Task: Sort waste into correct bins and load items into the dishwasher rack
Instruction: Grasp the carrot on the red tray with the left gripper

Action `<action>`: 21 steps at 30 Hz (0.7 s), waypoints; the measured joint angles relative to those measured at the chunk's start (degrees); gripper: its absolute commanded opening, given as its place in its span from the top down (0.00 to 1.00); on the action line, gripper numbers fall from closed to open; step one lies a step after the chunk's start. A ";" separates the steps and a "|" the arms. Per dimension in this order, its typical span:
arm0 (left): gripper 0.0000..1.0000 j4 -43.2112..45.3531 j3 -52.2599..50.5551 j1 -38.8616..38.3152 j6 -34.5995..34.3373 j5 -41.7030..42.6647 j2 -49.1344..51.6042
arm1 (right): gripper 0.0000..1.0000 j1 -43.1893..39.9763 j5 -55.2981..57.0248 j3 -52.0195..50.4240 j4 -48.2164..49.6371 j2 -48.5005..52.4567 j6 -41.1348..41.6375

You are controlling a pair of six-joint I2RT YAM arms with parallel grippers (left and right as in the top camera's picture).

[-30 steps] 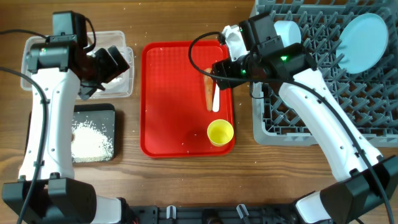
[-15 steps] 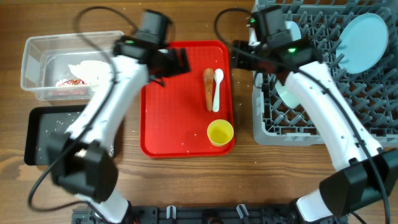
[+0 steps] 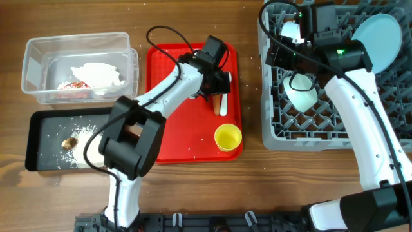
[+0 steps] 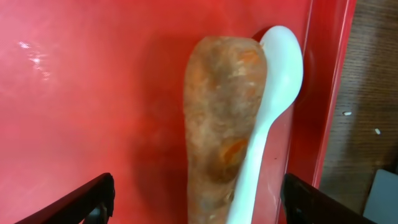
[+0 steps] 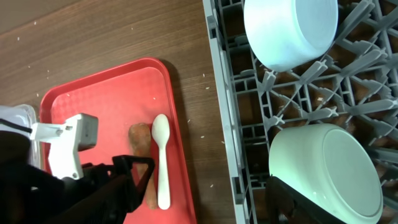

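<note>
An orange-brown carrot-like stick (image 4: 222,137) lies on the red serving tray (image 3: 174,109), and a white spoon (image 4: 273,93) rests against its right side. My left gripper (image 4: 198,186) hangs open just above them, one finger on each side of the pair. In the overhead view my left gripper (image 3: 217,87) covers the stick. My right gripper (image 3: 283,61) is open over the left edge of the dishwasher rack (image 3: 335,129) and holds nothing. Two pale bowls (image 5: 289,31) (image 5: 323,168) sit in the rack, with the pale-blue plate (image 3: 376,42) standing at its far right. A yellow cup (image 3: 227,136) stands on the tray.
The clear tub (image 3: 38,77) at the far left holds a crumpled napkin (image 3: 96,71) and a red-and-white wrapper (image 3: 72,85). In front of it, the black tray (image 3: 38,154) holds rice grains and a brown lump (image 3: 69,143). A strip of bare table separates the red tray from the rack.
My left arm swung from the clear tub across to the red tray and came down over the stick and spoon. My right arm moved from the tray's corner to the rack, where a bowl now lies.
</note>
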 measured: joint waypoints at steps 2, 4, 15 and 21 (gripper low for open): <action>0.41 0.50 0.00 -0.44 -0.57 0.02 0.59 | 0.28 0.00 0.02 0.00 -0.07 0.00 -0.02; 0.48 0.52 0.00 -0.85 -0.61 0.00 1.16 | 0.28 0.00 0.15 0.00 -0.33 0.00 -0.02; 0.90 0.74 0.00 -1.20 -0.42 -4.26 2.89 | 0.28 0.00 0.15 0.00 -1.77 0.00 -0.04; 0.92 0.74 0.00 -1.22 -0.59 -4.50 2.89 | 0.28 0.00 0.15 0.00 -2.19 0.00 -0.50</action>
